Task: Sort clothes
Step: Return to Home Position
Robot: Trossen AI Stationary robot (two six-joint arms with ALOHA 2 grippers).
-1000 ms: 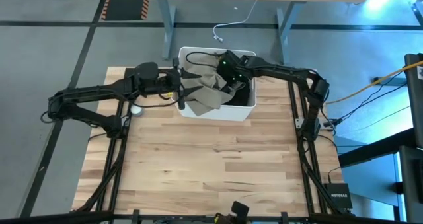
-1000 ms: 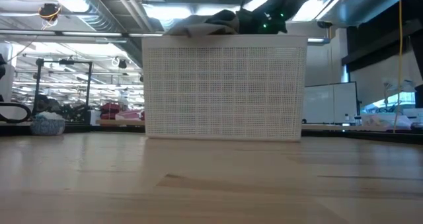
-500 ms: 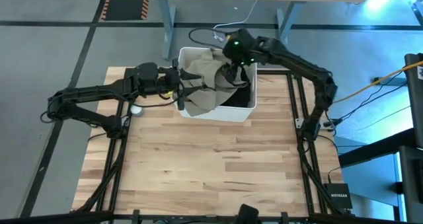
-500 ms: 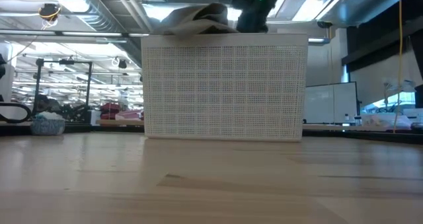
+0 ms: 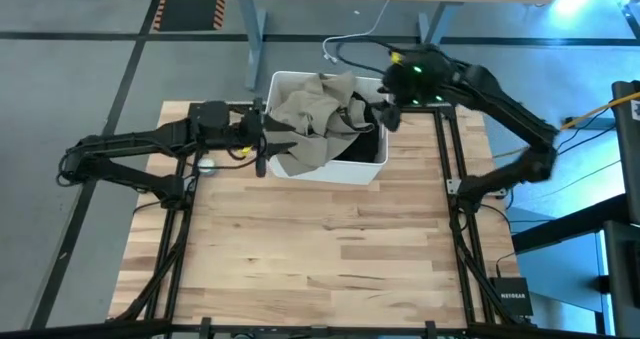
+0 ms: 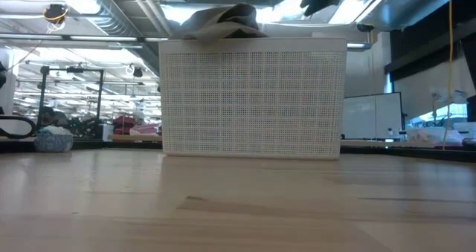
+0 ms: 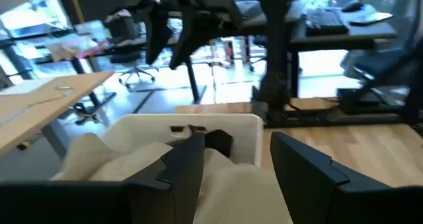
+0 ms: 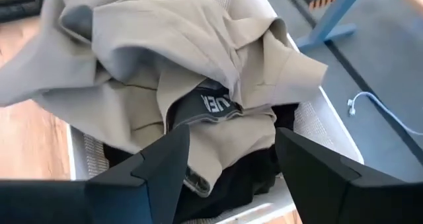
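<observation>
The white bin (image 5: 330, 171) stands at the table's far middle. A khaki garment (image 5: 315, 114) is heaped on top in it, and one fold hangs over the bin's left rim (image 5: 285, 147). Under it lie a black garment (image 8: 258, 171) and a dark grey waistband with white letters (image 8: 211, 105). My left gripper (image 5: 262, 144) stands open and level at the bin's left side, its fingers on either side of the khaki fold (image 7: 231, 184). My right gripper (image 5: 385, 114) hangs open above the bin's far right corner, with nothing between its fingers (image 8: 231, 135). My left gripper stands open around the khaki fold (image 7: 225, 178) that hangs over the bin's left rim, coming level from the table's left. I cannot tell whether its fingers touch the cloth.
A small light-blue tub with something white in it stands on the table under my left arm. A desk and a white cable (image 5: 340, 49) are beyond the far edge. The near half of the wooden table (image 5: 330, 259) is bare.
My right gripper, shut on the khaki garment inside the bin, has risen with it, opened and let go, then swung up toward the table's far right. The garment has fallen back as a higher heap on the bin. My left gripper has drawn back slightly toward the left edge.
</observation>
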